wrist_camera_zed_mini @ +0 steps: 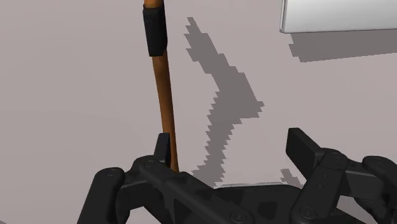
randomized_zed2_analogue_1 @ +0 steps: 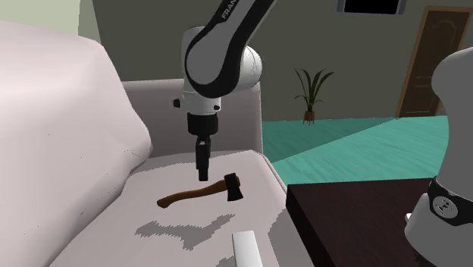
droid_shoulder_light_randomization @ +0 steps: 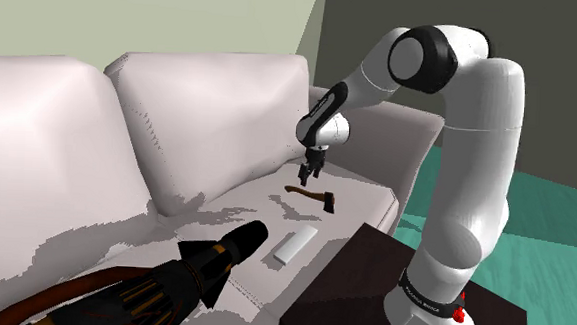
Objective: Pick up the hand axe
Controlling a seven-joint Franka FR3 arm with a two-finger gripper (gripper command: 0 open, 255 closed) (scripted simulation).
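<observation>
The hand axe (droid_shoulder_light_randomization: 312, 196) is edge-on, blade down, above the pale sofa seat (droid_shoulder_light_randomization: 244, 210), with a brown handle and a dark head (randomized_zed2_analogue_1: 233, 187). My black gripper (droid_shoulder_light_randomization: 309, 174) hangs just above it, pointing straight down over the handle (randomized_zed2_analogue_1: 186, 198), a little off from the head. In the wrist view the gripper (wrist_camera_zed_mini: 232, 145) is open, its fingers standing well apart. The brown handle (wrist_camera_zed_mini: 164, 95) runs close beside one finger (wrist_camera_zed_mini: 162, 147) and is not clasped.
A flat white block (droid_shoulder_light_randomization: 293, 245) lies on the seat near the sofa's front edge. A dark rocket-shaped object (droid_shoulder_light_randomization: 212, 261) rests further along the seat. Sofa back cushions (droid_shoulder_light_randomization: 219, 113) rise behind the axe. A dark side table (randomized_zed2_analogue_1: 364, 220) stands beside the sofa arm.
</observation>
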